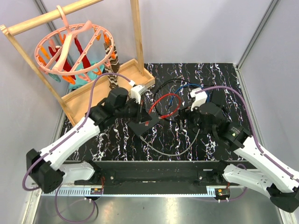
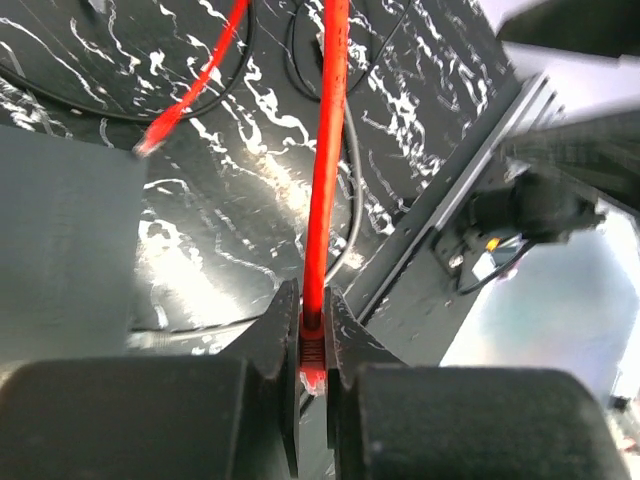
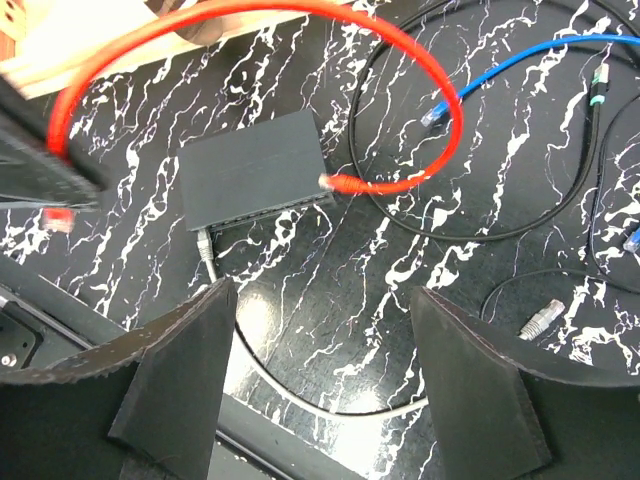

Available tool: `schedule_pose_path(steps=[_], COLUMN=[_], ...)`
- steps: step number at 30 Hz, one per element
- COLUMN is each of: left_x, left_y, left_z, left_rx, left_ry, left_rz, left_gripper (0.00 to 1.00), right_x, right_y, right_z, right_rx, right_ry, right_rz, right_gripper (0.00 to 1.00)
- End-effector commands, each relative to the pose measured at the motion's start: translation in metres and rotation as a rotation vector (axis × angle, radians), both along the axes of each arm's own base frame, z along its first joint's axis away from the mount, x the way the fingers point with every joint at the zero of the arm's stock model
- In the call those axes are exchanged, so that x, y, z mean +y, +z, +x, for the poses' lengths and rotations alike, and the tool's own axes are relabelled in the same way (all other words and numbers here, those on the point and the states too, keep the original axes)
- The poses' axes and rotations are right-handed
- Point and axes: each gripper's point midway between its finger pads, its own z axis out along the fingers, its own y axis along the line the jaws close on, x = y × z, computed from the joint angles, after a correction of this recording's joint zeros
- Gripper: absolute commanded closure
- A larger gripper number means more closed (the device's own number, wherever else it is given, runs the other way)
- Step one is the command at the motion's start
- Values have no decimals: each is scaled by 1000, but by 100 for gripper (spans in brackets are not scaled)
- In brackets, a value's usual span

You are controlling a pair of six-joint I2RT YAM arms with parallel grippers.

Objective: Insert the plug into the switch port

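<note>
The red plug (image 3: 335, 183) is held off the ports of the flat matte black switch box (image 3: 255, 165), not seated. The right hand (image 3: 320, 300) hangs released; the left hand (image 2: 312, 330) clenches the red cable (image 2: 325, 150).

Left fingers (image 2: 278, 350) together, right fingers (image 3: 185, 375) apart

We see a black surface (image 1: 219, 79) veined with white marbling. We count a red cable (image 2: 326, 150), a blue cable (image 3: 530, 55) and a grey cable (image 3: 340, 410). The switch box (image 3: 255, 175) is matte black. The round hanger (image 1: 67, 39) is pink, with orange and red clips (image 1: 43, 50).
</note>
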Motion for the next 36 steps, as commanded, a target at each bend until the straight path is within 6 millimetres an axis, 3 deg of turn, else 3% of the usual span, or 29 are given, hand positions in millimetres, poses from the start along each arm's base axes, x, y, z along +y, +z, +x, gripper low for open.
schedule_pose_path(steps=[1,8,12,16,22,26,31,36], left_x=[18,43,48,47,39,36,30,21], left_y=[3,-26,-52,-68,-64,-66,-64,-47], left_z=[-8,-25,-38,-53,-72,-75,-71,-70], left_rx=[-144,-304,-341,-376,-493,-503,-516,-532], left_ry=[-51,-77,-116,-163,-244,-269,-289,-319], left_rz=[58,185,253,285,301,312,325,312], left_gripper=[100,100,100,100,100,100,100,100], right_x=[-7,-20,-11,0,16,37,58,57], right_y=[17,10,5,-13,-27,-37,-69,-83], right_z=[2,11,12,15,17,10,6,14], right_rx=[-35,-20,21,91,155,214,316,331], right_ry=[-49,-160,-142,-109,-45,80,189,163], right_rz=[36,26,24,-20,-51,-59,-116,-163], right_gripper=[21,21,21,21,21,22,27,28])
